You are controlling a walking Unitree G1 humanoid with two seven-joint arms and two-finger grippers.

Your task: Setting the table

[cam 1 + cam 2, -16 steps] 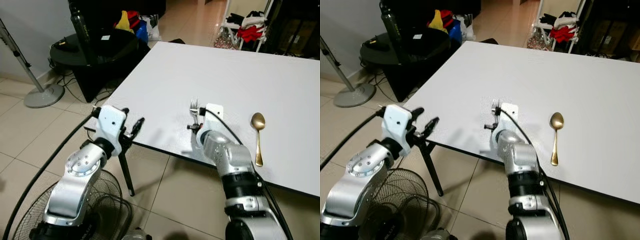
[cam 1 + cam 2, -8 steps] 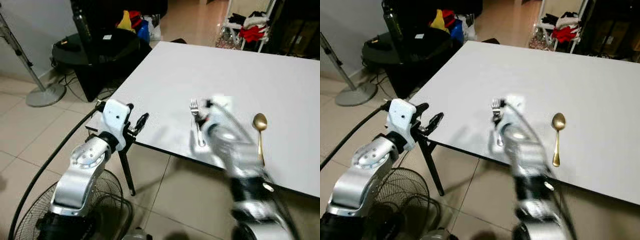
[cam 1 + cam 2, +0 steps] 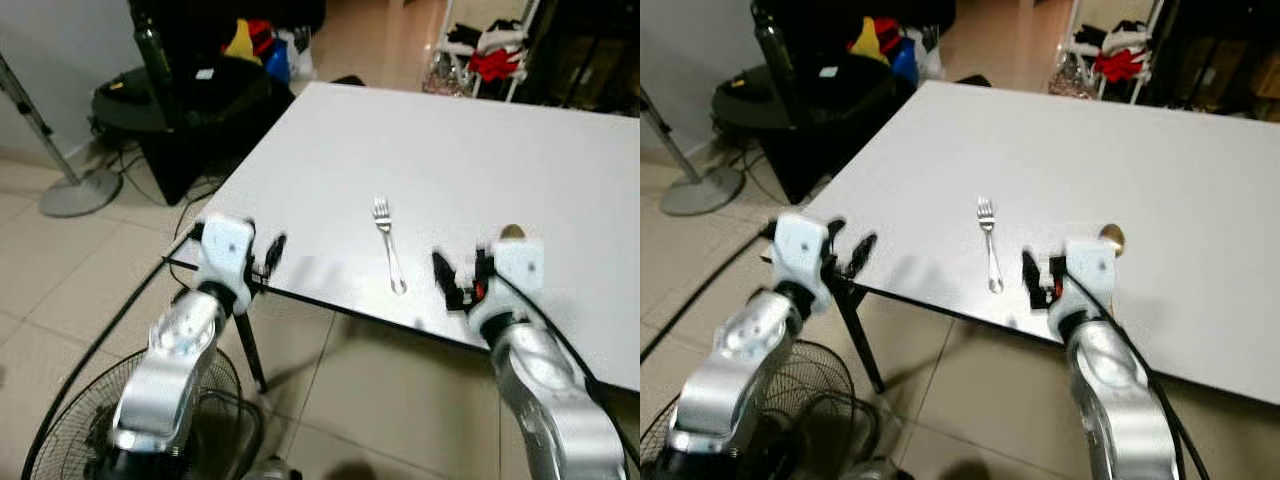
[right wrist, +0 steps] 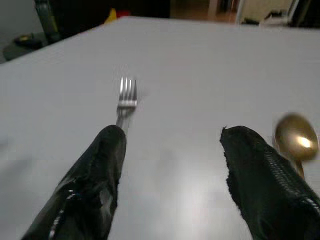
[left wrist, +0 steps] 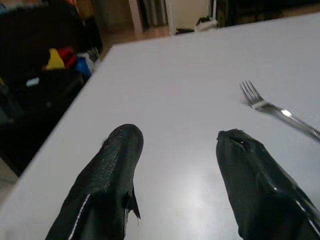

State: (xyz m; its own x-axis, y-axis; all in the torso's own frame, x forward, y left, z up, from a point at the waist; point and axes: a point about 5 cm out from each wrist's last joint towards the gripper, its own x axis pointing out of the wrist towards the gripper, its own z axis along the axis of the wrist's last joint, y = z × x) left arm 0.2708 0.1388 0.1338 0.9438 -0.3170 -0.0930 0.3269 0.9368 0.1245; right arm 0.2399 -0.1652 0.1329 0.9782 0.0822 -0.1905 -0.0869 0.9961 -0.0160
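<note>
You have a fork [image 3: 388, 245] and gold spoon [image 4: 296, 138] laid mid-frame on the table [image 3: 420, 150]. Both grippers, left gripper [image 5: 180, 175] and right gripper [image 4: 185, 185], are open wide, empty. Plates look still missing.

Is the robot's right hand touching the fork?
Apart. In the left eye view the right end effector hangs open near the table edge, with bare white table between it and the fork.

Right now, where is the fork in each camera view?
Left eye view: fork near the table's front edge, left of the right pincer.
Right eye view: same spot.
Left wrist view: far side of the white table, fork.
Right wrist view: fork, beside the spoon.
</note>
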